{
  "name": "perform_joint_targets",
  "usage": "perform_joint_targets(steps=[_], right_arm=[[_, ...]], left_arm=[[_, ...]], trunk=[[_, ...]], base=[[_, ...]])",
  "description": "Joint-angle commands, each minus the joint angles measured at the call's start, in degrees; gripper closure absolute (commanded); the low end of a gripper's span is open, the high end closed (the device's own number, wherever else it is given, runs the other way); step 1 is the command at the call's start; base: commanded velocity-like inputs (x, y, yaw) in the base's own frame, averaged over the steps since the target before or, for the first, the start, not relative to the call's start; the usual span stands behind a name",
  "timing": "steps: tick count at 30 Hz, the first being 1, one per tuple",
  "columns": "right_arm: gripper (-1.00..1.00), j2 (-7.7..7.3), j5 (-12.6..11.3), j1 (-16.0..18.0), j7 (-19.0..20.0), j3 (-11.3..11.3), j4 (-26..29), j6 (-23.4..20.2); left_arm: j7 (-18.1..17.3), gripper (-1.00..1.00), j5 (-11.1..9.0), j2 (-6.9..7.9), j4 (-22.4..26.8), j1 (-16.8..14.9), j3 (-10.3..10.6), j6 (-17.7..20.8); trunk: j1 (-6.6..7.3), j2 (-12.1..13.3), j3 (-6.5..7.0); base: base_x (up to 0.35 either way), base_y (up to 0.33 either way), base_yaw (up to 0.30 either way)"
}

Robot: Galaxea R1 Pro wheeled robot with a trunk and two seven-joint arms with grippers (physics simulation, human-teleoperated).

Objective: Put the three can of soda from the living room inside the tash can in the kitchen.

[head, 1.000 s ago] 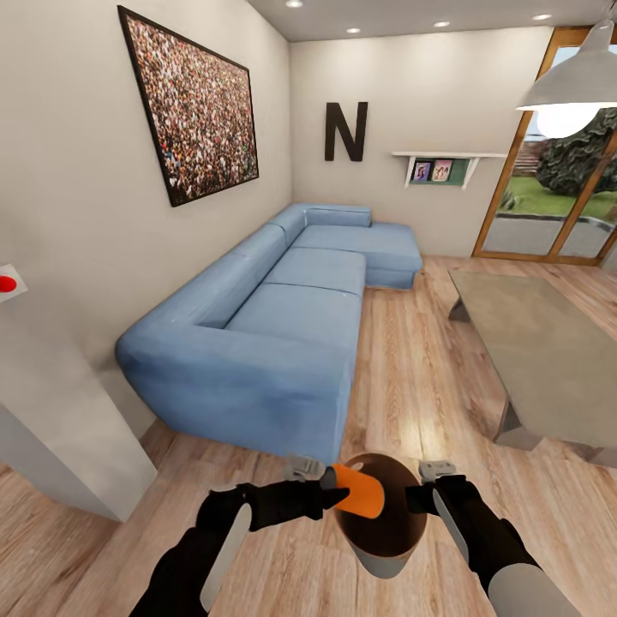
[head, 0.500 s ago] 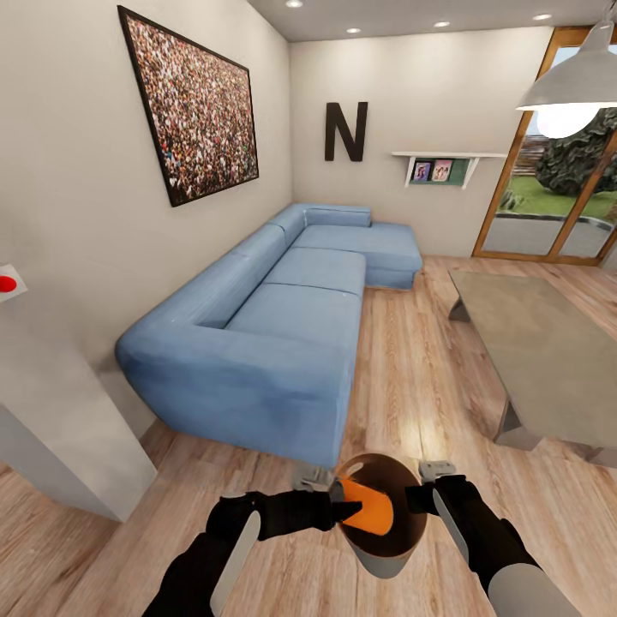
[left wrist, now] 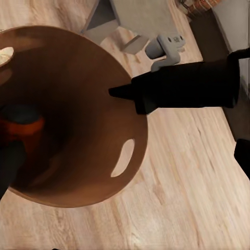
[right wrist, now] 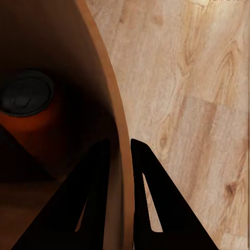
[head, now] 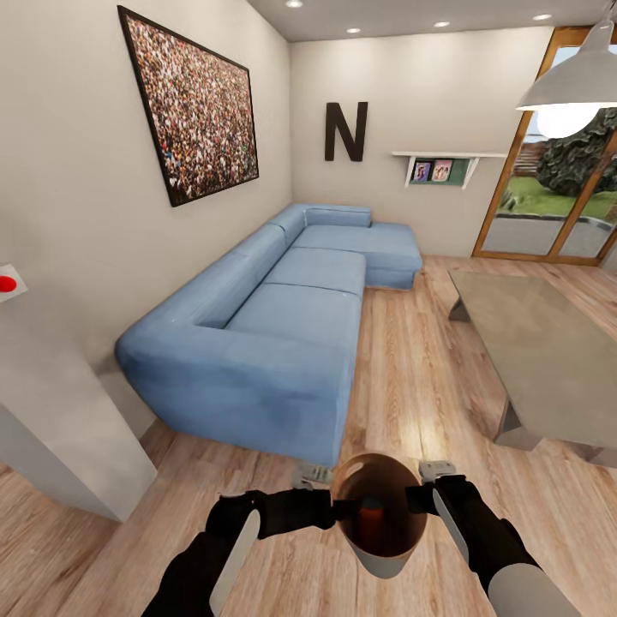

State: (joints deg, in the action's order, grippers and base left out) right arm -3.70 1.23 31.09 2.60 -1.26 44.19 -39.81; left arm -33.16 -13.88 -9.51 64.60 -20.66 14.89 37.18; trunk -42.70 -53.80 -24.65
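We see the trash can [head: 381,548], a small round tapered bin, glossy brown inside and pale grey-white outside, upright with its mouth open upward. Its wall runs between the two fingers of our right gripper [right wrist: 121,156], which pinch the rim [right wrist: 112,99] with one finger inside and one outside. Deep inside it lies an orange can of soda [head: 371,517], its dark top [right wrist: 26,92] facing up toward the mouth, the body low against the brown wall. From our left gripper [head: 343,507], poised at the opposite rim, that can [left wrist: 21,130] sits well below the fingertips, down in the bin's bottom.
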Motion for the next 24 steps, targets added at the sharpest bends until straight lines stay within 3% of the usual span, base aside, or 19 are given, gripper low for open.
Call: perform_joint_targets(steps=[1, 5, 8, 10, 13, 14, 15, 17, 20, 23, 24], right_arm=[[1.0, 0.01, -0.62, 0.02, 0.21, 0.02, 0.02, 0.0], [1.0, -0.02, -0.62, 0.02, 0.21, 0.02, 0.02, -0.01], [1.0, -0.06, -0.62, 0.02, 0.21, 0.02, 0.01, -0.05], [1.0, -0.07, -0.62, 0.02, 0.21, 0.05, 0.02, -0.07], [1.0, -0.08, -0.62, 0.02, 0.21, 0.07, 0.02, -0.08], [1.0, -0.08, -0.62, 0.02, 0.21, 0.08, 0.02, -0.08], [1.0, -0.08, -0.62, 0.02, 0.21, 0.09, 0.02, -0.09], [1.0, -0.08, -0.62, 0.02, 0.21, 0.1, 0.02, -0.09], [1.0, -0.08, -0.62, 0.02, 0.21, 0.11, 0.02, -0.09], [1.0, -0.12, -0.62, 0.02, 0.21, 0.11, 0.02, -0.09], [1.0, -0.14, -0.62, 0.02, 0.21, 0.11, 0.02, -0.09]], left_arm=[[-0.23, -1.0, -0.03, 0.1, 0.83, 0.0, -0.18, 0.0], [-0.89, -1.0, -0.12, 0.85, 4.0, 0.0, -0.65, 0.11], [-4.04, -1.0, -0.28, 2.19, 4.9, 0.0, -0.8, 0.2], [-9.58, -1.0, -0.34, 3.44, 5.15, 0.0, -0.95, 0.25], [-21.03, -1.0, -0.29, 6.05, 5.24, 0.0, -2.3, 0.32], [-22.41, -1.0, -0.28, 6.53, 5.25, 0.0, -2.78, 0.33], [-25.78, -1.0, -0.32, 8.11, 5.2, 0.0, -4.56, 0.32], [-29.27, -1.0, -0.33, 10.16, 4.92, 0.0, -6.65, 0.29], [-31.0, -1.0, -0.3, 11.59, 4.75, 0.0, -7.46, 0.26], [-32.12, -1.0, -0.25, 13.9, 4.22, 0.0, -7.95, 0.21], [-32.43, -1.0, -0.27, 15.34, 3.6, 0.0, -8.13, 0.2]], trunk=[[0.0, 0.0, 0.01], [0.0, 0.0, 0.01], [0.0, 0.0, 0.01], [0.0, 0.0, 0.01], [0.0, 0.0, 0.01], [0.0, 0.0, 0.01], [0.0, 0.0, 0.01], [0.0, 0.0, 0.01], [0.0, 0.0, 0.01], [0.0, 0.0, 0.01], [0.0, 0.0, 0.01]], base=[[0.0, 0.0, 0.0], [0.0, 0.0, 0.0], [0.0, 0.0, 0.0], [0.0, 0.0, 0.0], [0.0, 0.0, 0.0], [0.0, 0.0, 0.0], [0.0, 0.0, 0.0], [0.0, 0.0, 0.0], [0.0, 0.0, 0.0], [0.0, 0.0, 0.0], [0.0, 0.0, 0.0]])
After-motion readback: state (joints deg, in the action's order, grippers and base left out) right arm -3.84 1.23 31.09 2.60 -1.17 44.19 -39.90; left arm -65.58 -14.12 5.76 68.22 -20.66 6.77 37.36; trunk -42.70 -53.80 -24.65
